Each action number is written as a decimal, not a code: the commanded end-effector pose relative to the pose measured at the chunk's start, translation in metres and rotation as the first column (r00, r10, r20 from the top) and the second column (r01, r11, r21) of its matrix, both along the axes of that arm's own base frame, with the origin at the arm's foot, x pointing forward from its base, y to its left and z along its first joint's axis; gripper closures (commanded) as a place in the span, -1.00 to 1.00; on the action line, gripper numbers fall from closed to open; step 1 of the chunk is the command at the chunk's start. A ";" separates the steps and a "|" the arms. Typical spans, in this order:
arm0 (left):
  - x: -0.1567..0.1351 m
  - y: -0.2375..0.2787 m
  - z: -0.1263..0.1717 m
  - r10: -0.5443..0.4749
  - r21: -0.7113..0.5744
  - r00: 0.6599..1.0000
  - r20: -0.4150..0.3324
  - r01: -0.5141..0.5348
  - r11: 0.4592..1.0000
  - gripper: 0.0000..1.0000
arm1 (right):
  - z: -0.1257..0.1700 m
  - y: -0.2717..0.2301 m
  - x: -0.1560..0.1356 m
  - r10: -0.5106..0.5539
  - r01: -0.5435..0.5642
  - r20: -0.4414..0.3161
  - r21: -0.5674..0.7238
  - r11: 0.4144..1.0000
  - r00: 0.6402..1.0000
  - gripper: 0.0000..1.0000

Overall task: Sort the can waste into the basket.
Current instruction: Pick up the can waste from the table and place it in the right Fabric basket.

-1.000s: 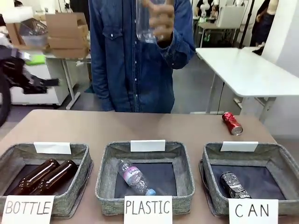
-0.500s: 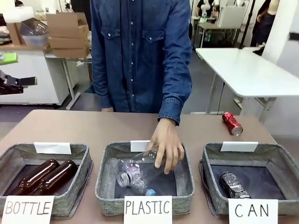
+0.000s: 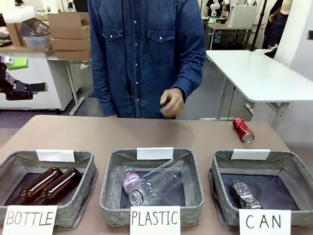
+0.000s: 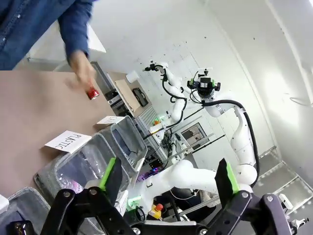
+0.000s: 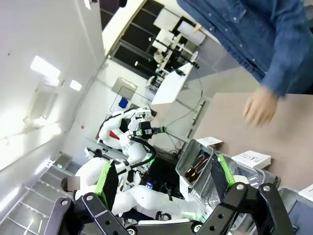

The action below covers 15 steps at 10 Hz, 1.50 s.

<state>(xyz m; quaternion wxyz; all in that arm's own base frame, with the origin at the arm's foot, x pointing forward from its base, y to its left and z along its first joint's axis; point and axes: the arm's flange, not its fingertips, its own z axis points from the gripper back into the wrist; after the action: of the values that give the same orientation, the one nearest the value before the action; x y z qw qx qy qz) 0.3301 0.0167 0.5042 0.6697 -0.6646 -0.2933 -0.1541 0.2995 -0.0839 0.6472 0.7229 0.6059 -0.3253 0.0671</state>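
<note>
A shiny red can (image 3: 243,129) lies on its side on the bare table at the far right, beyond the CAN basket (image 3: 261,159). A black can (image 3: 244,194) lies inside that basket. The left wrist view shows the red can (image 4: 92,93) just below the person's blurred hand (image 4: 80,73), and the PLASTIC basket (image 4: 129,139) nearer. My left gripper (image 4: 168,178) is open and holds nothing; from the front the left gripper (image 3: 32,76) hangs high at the left edge, off the table. My right gripper (image 5: 164,181) is open too, also high up.
The PLASTIC basket (image 3: 110,176) in the middle holds two clear bottles, and the BOTTLE basket (image 3: 88,161) on the left holds two brown bottles. The person stands at the far edge with a hand (image 3: 171,103) raised above the table. A white table (image 3: 254,68) stands behind on the right.
The person laid a clear bottle in the PLASTIC basket and then pulled the hand back up. My left gripper shifted slightly at the left edge. The cans have not moved.
</note>
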 end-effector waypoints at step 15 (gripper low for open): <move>0.001 0.000 0.003 0.012 -0.014 1.000 0.007 -0.011 1.000 -1.00 | -0.060 0.049 0.101 -0.004 -0.149 -0.225 -0.659 0.737 0.974 -1.00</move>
<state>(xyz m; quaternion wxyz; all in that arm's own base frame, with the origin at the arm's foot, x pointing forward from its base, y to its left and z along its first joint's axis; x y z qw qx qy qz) 0.3304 0.0173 0.5043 0.6696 -0.6646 -0.2938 -0.1535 0.4491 -0.0415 0.5365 0.9474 0.1726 -0.2081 0.1714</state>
